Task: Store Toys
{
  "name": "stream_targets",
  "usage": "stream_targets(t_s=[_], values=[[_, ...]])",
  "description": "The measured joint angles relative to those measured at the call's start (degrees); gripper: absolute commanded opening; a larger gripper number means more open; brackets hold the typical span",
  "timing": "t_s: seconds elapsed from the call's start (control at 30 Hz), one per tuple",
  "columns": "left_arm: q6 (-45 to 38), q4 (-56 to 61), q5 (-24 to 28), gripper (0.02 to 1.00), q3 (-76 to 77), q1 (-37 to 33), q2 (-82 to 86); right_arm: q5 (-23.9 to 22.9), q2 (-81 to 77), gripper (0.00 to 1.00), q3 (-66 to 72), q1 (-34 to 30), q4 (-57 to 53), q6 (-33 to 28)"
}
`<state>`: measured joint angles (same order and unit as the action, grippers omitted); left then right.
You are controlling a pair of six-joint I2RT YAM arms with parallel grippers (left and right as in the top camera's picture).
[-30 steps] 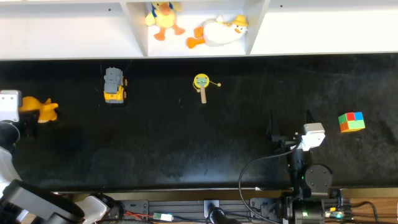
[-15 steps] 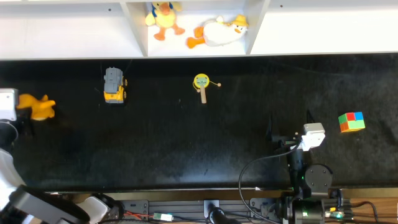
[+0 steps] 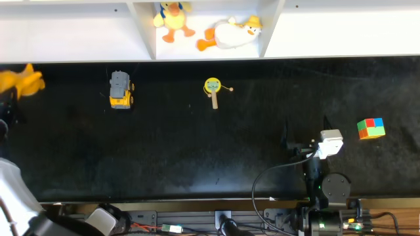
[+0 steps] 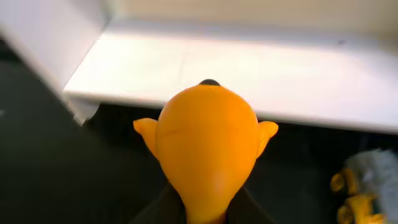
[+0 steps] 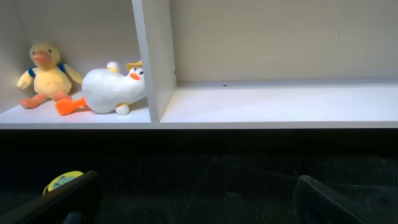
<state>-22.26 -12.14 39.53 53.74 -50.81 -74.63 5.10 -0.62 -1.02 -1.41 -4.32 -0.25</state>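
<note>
Orange toy animal (image 4: 205, 149) is clamped in the left gripper (image 4: 205, 214), held above the black table (image 3: 197, 144) near its left edge and close to the white shelf (image 4: 249, 68), while the right gripper (image 5: 196, 205) stands wide open and empty, facing the empty compartment right of the one with a yellow plush duck (image 5: 45, 73) and a white plush goose (image 5: 112, 90).

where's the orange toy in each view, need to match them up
top view: the orange toy sits at the far left edge, close to the front of the white shelf.
left wrist view: it is at the centre, with the shelf's floor behind it.
right wrist view: not in it.
shared landmark: the white shelf; the yellow truck also links the top and left wrist views.
</note>
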Motion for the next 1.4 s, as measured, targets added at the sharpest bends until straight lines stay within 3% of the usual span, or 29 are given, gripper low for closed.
stream_targets(t_s=[0.27,0.67,1.4], values=[[4.9,1.0,-2.1,0.073,2.7,6.2,0.5,0.0,0.0,0.996,0.0,0.0,0.0,0.0],[6.1,1.0,-3.9,0.06,13.7,8.1,-10.6,0.0,0.0,0.996,0.0,0.0,0.0,0.0],[4.7,-0.6,-9.9,0.064,16.2,10.3,-15.1,0.0,0.0,0.993,0.0,0.0,0.0,0.0]])
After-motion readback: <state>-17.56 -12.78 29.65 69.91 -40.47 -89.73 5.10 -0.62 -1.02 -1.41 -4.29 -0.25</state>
